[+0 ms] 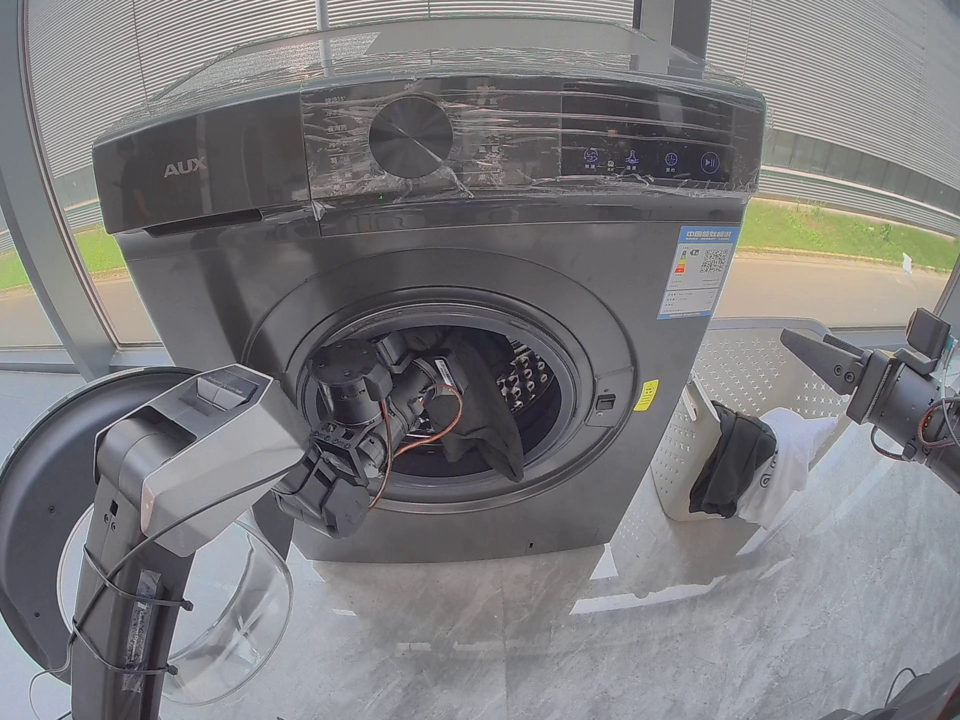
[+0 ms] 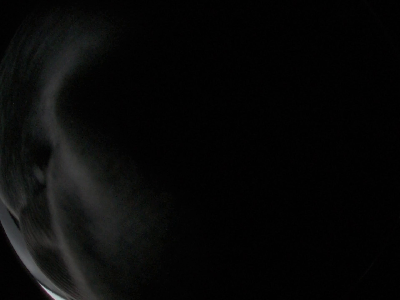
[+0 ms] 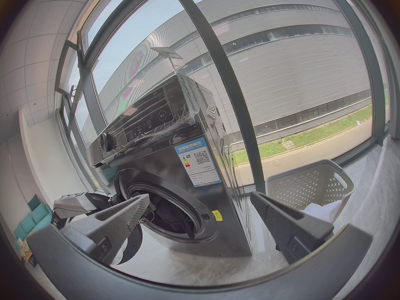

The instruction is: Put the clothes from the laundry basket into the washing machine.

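progress: I'd call it partway. One dark garment point(image 1: 488, 422) is at the washing machine point(image 1: 420, 252) drum mouth, centre of the head view. It's half in, with its tail hanging over the lower lip.
left to do: a black garment point(image 1: 735, 457) and a white garment point(image 1: 792, 464) are draped over the near rim of the laundry basket point(image 1: 745, 367), right of centre. I can't see whether more lies deeper in the basket.
left arm point(image 1: 370, 417): it runs from lower left into the drum mouth.
left gripper: at the drum mouth, up against the dark garment. Its wrist view is near black, so I can't tell whether it's holding or has let go.
right gripper point(image 3: 199, 196): at the right edge of the head view, above the basket and apart from the clothes. Jaws spread wide, nothing between them.
door point(image 1: 40, 512): swung fully open at lower left, just beside my left arm.
in the way: the left arm takes up most of the drum mouth, so I judge the right can't load until it's out. The hanging tail would likely catch in the door seal.
surroundings: pale marble floor point(image 1: 600, 632), glass wall behind the machine, plastic wrap over the control panel point(image 1: 520, 142).
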Robot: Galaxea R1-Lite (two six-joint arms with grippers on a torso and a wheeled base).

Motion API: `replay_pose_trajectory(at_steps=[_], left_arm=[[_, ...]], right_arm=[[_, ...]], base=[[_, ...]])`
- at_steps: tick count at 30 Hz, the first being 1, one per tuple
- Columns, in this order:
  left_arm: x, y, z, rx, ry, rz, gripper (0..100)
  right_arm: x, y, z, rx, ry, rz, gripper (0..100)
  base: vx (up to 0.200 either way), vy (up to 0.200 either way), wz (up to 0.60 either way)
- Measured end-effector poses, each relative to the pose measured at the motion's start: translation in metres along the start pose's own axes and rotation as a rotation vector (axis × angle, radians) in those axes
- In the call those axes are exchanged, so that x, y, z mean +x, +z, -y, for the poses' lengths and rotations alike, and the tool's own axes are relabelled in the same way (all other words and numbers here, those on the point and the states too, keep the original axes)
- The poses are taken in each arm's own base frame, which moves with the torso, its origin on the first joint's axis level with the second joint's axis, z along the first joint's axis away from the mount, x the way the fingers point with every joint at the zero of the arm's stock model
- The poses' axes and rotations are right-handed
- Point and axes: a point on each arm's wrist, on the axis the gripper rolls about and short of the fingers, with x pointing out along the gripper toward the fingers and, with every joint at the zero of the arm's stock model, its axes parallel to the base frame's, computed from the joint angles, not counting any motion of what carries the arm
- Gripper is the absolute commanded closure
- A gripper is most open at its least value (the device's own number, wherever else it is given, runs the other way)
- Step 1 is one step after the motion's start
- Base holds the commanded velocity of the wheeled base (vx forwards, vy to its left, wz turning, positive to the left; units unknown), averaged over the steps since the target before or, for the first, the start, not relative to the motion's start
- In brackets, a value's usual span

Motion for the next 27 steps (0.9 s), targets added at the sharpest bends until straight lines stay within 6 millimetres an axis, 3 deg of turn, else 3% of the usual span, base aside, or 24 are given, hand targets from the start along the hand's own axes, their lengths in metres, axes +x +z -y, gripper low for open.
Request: replay_pose_trajectory(at_steps=[27], left_arm=[[0.015, 0.025, -0.044, 0.016, 0.08, 0.114, 100]], right_arm=[[0.004, -0.002, 0.002, 0.003, -0.005, -0.015, 0]], base=[[0.0, 0.0, 0.0]])
